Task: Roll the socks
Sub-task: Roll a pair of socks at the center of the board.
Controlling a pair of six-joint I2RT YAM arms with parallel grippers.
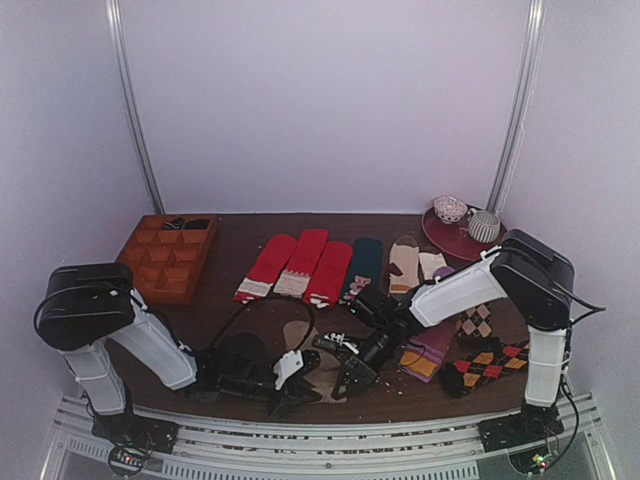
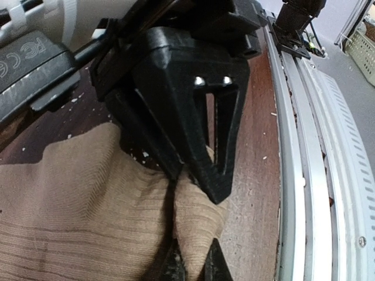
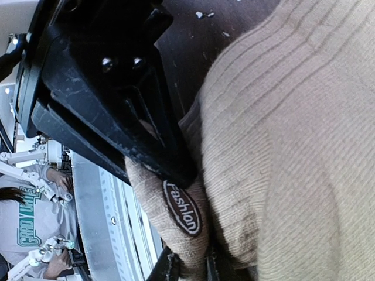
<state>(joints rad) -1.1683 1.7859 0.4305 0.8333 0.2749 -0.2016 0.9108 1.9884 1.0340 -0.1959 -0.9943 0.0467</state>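
The tan-brown socks [image 1: 301, 338] lie near the table's front edge, between my two grippers. In the left wrist view a folded corner of the ribbed tan socks [image 2: 70, 199] stands up between the black fingers, with my left gripper [image 2: 196, 231] shut on it beside the metal rail. The right wrist view shows a thick bunch of the socks [image 3: 293, 146]. A fold carrying a brown oval "Fashion" label [image 3: 183, 208] is pinched in my right gripper [image 3: 186, 225], which is shut on it. From above, my left gripper [image 1: 303, 383] and right gripper [image 1: 350, 376] sit close together.
Red socks [image 1: 300, 265], a dark teal sock [image 1: 362, 262] and beige socks [image 1: 415, 262] lie in a row behind. Argyle socks [image 1: 485, 365] lie at the right. A wooden divided tray [image 1: 168, 255] sits back left and a maroon plate [image 1: 440, 240] with bowls back right. The metal rail [image 2: 310, 175] runs along the front edge.
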